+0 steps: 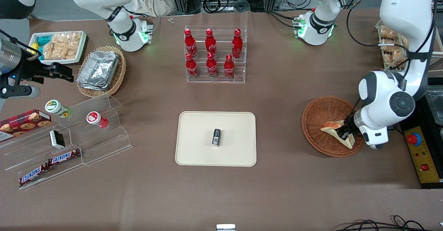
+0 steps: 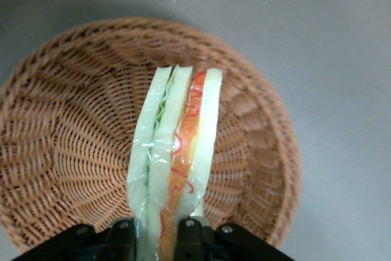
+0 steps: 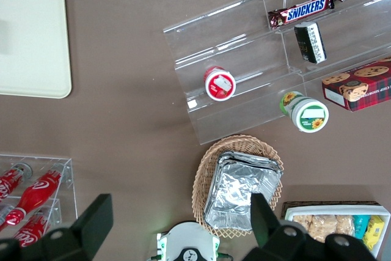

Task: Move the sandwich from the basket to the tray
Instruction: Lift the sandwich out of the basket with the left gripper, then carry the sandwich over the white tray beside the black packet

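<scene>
Sandwich, a triangular wedge of pale beige bread with green and red-orange filling along its cut edge, sits pinched between the jaws of the left arm's gripper over the round, shallow, reddish-brown woven wicker basket. In the wrist view the sandwich stands on edge with its layers facing the camera, a clear wrap glinting over the bread, and the black fingers press against its two bread faces. The woven bowl of the basket spreads out beneath it; whether the wedge touches the weave or hangs just above it cannot be told.

The basket lies toward the working arm's end of the brown surface. The flat cream-beige rectangular tray with rounded corners and a low rim lies well apart from the basket, near the middle of the surface, and a small black box stands on it. Farther from the front camera than the tray, a clear acrylic rack holds six red cola bottles. Toward the parked arm's end lie a lighter tan wicker basket with silver foil trays and clear acrylic steps with two Snickers bars.
</scene>
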